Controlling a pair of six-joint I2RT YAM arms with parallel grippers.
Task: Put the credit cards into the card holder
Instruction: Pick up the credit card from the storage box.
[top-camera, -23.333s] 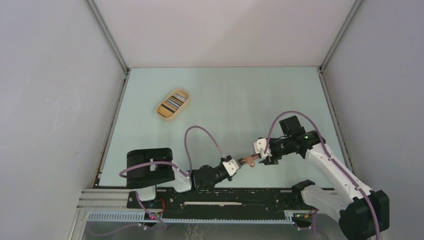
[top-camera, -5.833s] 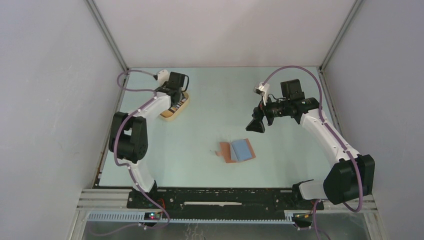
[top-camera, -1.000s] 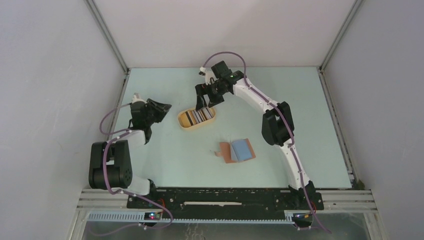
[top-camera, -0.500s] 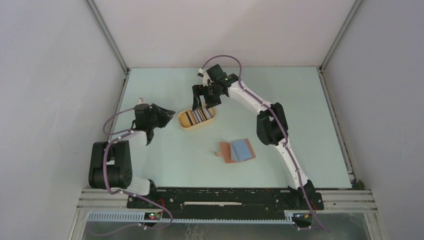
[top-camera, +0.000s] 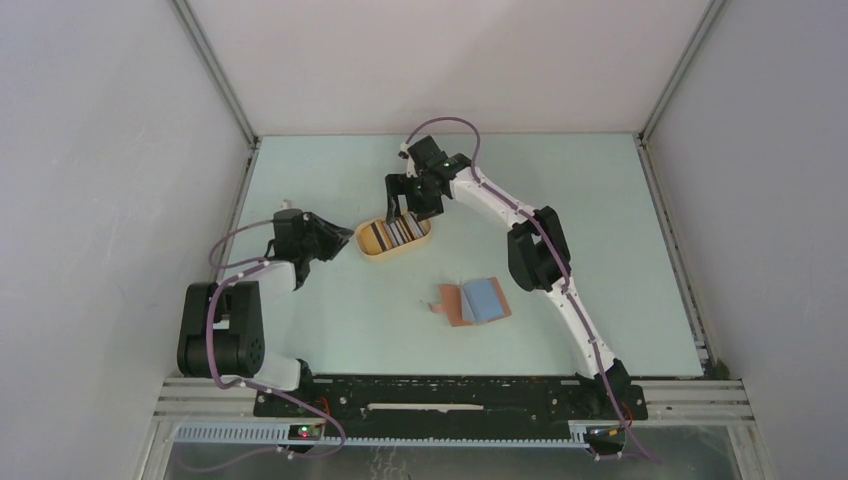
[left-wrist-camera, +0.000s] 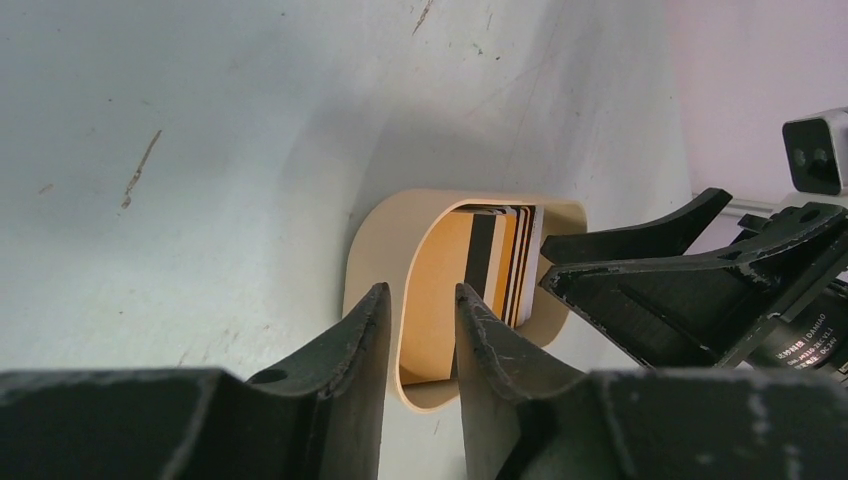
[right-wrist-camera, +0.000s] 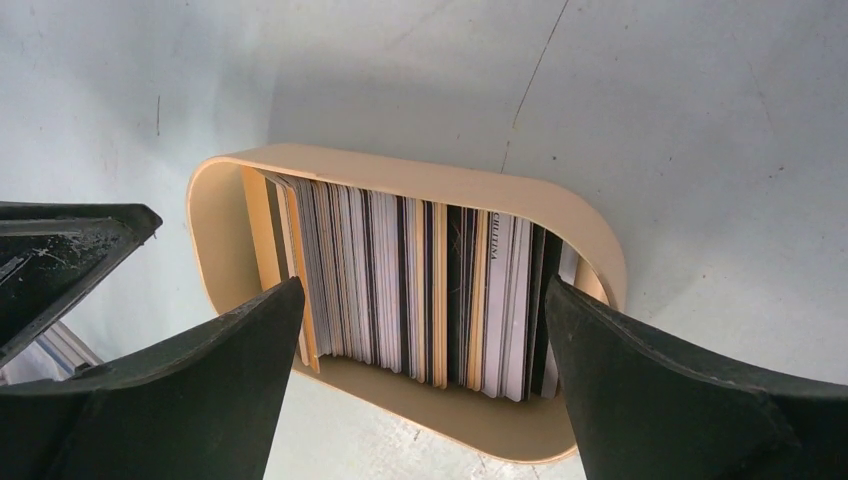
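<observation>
The credit cards (right-wrist-camera: 400, 270) stand on edge, packed in an oval tan tray (top-camera: 368, 240). My right gripper (top-camera: 405, 207) hangs open just above the tray, its wide jaws spanning the row of cards (top-camera: 402, 229). My left gripper (left-wrist-camera: 418, 300) is low at the tray's left end, open by a narrow gap, with its fingers just short of the tray's end wall (left-wrist-camera: 375, 250). The card holder (top-camera: 455, 305) lies open on the table to the right of the tray, and a blue card (top-camera: 485, 297) rests on it.
The right gripper's black fingers (left-wrist-camera: 640, 250) show close behind the tray in the left wrist view. The left gripper's finger (right-wrist-camera: 60, 250) shows at the left edge of the right wrist view. Grey walls enclose the pale green table (top-camera: 560, 190).
My left gripper has moved right up to the tray's left end. My right gripper has shifted slightly left and closer over the cards. The tray and the card holder have stayed put.
</observation>
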